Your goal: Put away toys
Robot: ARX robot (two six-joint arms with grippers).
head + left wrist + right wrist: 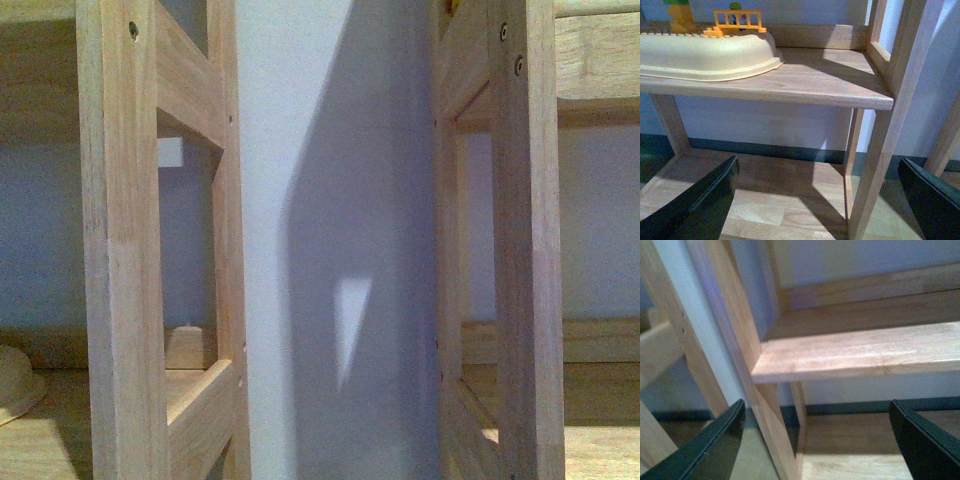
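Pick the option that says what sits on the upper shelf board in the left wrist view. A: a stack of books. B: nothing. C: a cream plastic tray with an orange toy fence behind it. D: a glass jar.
C: a cream tray rests on the wooden shelf, with an orange toy fence just behind it.

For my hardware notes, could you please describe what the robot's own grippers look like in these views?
Only the fingers show. The left gripper has two dark, near-black fingers with flat, smooth faces and straight edges; the right gripper has matching dark, wedge-like fingers. No cables, markings or arm links are visible, and the front view shows neither arm.
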